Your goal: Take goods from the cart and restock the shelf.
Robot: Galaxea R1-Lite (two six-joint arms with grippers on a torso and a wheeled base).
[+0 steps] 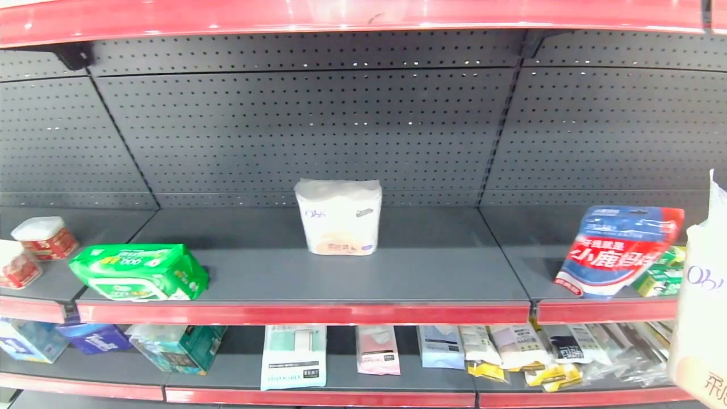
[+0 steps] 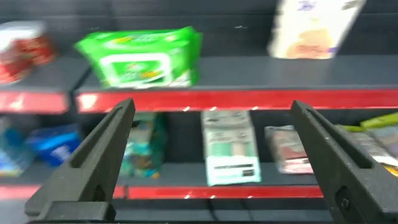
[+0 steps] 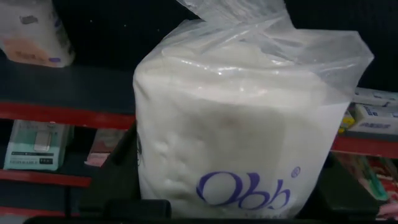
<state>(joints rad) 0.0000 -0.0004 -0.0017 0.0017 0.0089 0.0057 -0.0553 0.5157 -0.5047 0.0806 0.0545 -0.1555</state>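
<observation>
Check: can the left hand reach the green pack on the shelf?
Probably yes: the left hand is open and empty, the green pack lies at the front edge of the shelf, nothing standing before it.

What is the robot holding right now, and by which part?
The right hand grips the toilet paper pack across two opposite sides, one finger against each. The left hand is open and empty.

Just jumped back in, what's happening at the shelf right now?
The right gripper is shut on a toilet roll pack, held up before the right side of the shelf. A matching pack stands mid-shelf, and a green wipes pack lies toward the left. The left gripper hangs open and empty in front of the shelf edge.
</observation>
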